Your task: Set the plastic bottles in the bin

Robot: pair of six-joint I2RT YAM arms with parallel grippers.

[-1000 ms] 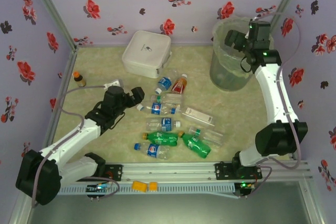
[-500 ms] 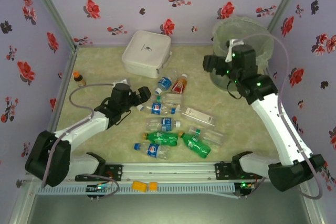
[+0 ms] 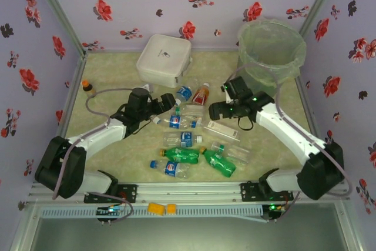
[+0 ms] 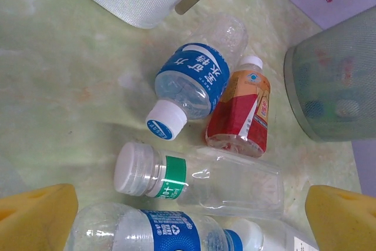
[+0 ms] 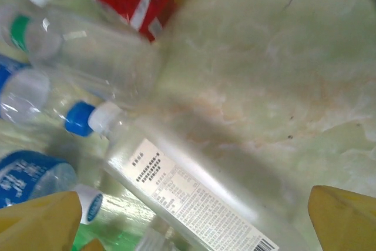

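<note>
plastic bottles: we count about ten lying on the table, bunched in the middle between the two arms
blue-label bottles: four (image 3: 184,93) (image 3: 173,121) (image 3: 185,139) (image 3: 170,168)
green bottles: two, side by side near the front (image 3: 182,154) (image 3: 219,163)
red-orange bottle: one (image 3: 201,94), touching the rear blue-label one
clear bottles: three; a green-band one (image 4: 200,180), a flat white-label one (image 3: 222,129), and one by the green pair (image 3: 232,152)
bin: one (image 3: 276,66), upright in the far right corner, well apart from the heap; through its wall we see blurred shapes we cannot count
left gripper: one (image 3: 161,106), jaws spread wide, nothing between them, low at the left edge of the heap
right gripper: one (image 3: 216,110), jaws spread wide, nothing held, just beside the flat white-label bottle
white box: one (image 3: 164,59), lidded, at the back, behind the heap
brown bottle: one (image 3: 89,89), tiny, orange cap, upright at the far left
yellow pieces: two (image 3: 161,208), on the front rail
table: pale green marbled top (image 3: 117,74), metal rail along the near edge
walls: lilac with red and black flowers (image 3: 117,4) on three sides, metal posts in the corners
</note>
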